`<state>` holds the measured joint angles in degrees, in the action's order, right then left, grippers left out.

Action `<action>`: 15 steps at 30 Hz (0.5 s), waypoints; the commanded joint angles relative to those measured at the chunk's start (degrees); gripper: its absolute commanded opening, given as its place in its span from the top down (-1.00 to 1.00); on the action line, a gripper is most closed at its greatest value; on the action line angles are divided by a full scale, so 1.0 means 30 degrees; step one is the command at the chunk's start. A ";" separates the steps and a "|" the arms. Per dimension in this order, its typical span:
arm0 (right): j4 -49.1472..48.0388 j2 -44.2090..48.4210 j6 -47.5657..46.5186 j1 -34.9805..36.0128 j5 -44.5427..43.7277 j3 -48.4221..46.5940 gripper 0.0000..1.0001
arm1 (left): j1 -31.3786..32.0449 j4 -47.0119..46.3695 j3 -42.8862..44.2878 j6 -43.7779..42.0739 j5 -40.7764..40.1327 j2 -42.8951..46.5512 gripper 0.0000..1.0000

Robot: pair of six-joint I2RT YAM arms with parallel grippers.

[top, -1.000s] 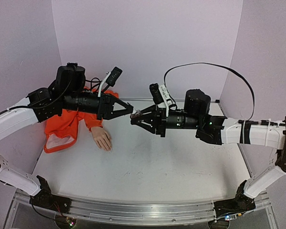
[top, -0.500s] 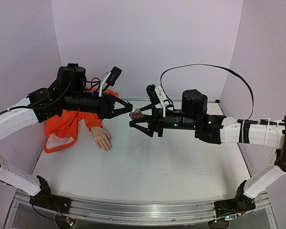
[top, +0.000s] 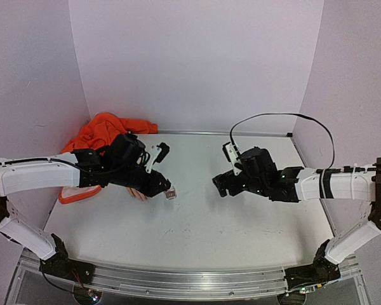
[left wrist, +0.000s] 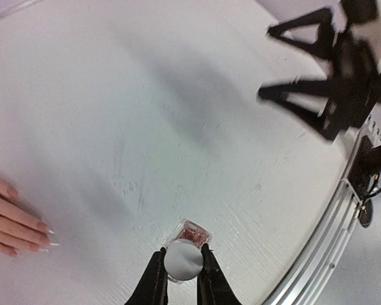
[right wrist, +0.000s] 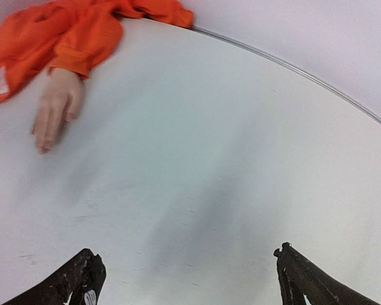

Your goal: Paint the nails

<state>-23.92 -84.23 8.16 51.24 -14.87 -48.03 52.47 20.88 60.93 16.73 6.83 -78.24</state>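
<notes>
Moved apart and down since a second ago: no more meeting nose to nose up in the air. Lowered to the table (top: 241,222) now, the left claw (left wrist: 182,259), squeezed tight on the pale cap of the little glass bottle (left wrist: 190,233). Glass end of the bottle just past the claw tips, right down by the table; hard to tell if touching. Off to the left of that claw, near but apart, the toy hand (left wrist: 13,219) lying flat, its tiny pale nails (left wrist: 49,232) pointing toward the bottle. Behind the toy hand, farther from the claw, the orange sleeve (top: 105,127) in a heap. Pulled back to its own side, the right claw (right wrist: 187,267), fingers spread wide, nothing between them. Far ahead of that claw and to its left, the toy hand again, palm down.
</notes>
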 commanded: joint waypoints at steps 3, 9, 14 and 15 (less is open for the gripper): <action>0.1115 0.3591 0.2195 -0.2453 -0.2433 0.1285 -0.96 | 0.2563 -0.3089 -0.1861 0.1217 -0.4346 -0.1338 1.00; 0.0972 0.4107 0.1877 -0.2746 -0.2606 0.1295 -0.97 | 0.5184 -0.3879 -0.1527 0.1217 -0.6443 -0.3554 1.00; 0.0768 0.3983 0.2001 -0.2755 -0.2370 0.1299 -0.97 | 0.6931 -0.4532 -0.0527 0.0686 -0.6733 -0.5596 1.00; 0.0705 0.3952 0.2038 -0.2755 -0.2283 0.1328 -0.97 | 0.7324 -0.4691 -0.0375 0.0494 -0.6781 -0.6119 1.00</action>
<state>-20.49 -72.42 13.39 42.89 -20.97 -43.64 71.20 12.36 55.57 19.51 -10.13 -93.19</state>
